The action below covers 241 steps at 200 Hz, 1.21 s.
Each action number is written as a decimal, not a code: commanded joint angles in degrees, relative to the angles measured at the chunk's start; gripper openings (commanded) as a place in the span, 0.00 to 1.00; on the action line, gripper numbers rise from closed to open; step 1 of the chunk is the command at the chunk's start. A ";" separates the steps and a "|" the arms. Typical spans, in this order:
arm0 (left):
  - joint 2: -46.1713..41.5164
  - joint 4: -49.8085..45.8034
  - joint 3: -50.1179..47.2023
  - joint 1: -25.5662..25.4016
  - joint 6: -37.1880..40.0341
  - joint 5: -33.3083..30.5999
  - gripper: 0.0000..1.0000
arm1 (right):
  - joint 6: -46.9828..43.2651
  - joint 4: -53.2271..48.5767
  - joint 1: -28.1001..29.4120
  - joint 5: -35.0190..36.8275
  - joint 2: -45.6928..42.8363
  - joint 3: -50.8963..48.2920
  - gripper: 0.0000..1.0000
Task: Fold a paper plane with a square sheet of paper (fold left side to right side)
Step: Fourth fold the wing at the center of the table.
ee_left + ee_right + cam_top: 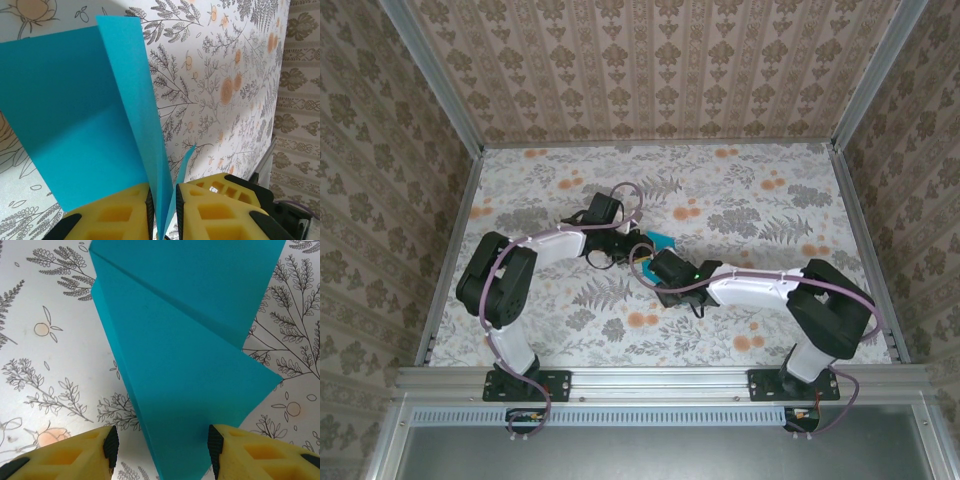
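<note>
The square sheet of paper (661,241) is turquoise and folded into a creased, angular shape; it sits mid-table between the two arms. My left gripper (626,250) reaches it from the left. In the left wrist view the yellow fingers (112,215) are pinched on a standing fold of the paper (75,125), so the left gripper (164,202) is shut on it. My right gripper (650,263) comes in from the right. In the right wrist view its jaws stand wide apart, and the right gripper (162,445) is open over the layered paper (190,365), which runs up between the pads.
The floral tabletop (760,200) is bounded by metal rails and patterned walls (660,70) at the back and sides. Cables loop over both arms near the centre.
</note>
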 commanded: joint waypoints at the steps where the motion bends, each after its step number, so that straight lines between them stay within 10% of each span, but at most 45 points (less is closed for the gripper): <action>1: 0.11 -1.63 1.72 -0.18 -0.73 0.80 0.21 | 0.28 0.07 0.34 3.82 0.66 1.84 0.53; 150: -6.02 -5.25 -0.16 2.99 1.80 -0.96 0.42 | 1.29 0.84 -0.06 0.30 2.18 0.81 0.12; 241: -5.73 -0.81 -5.58 3.51 -0.19 1.07 0.38 | 4.29 7.50 -7.08 -19.33 -1.00 -3.73 0.07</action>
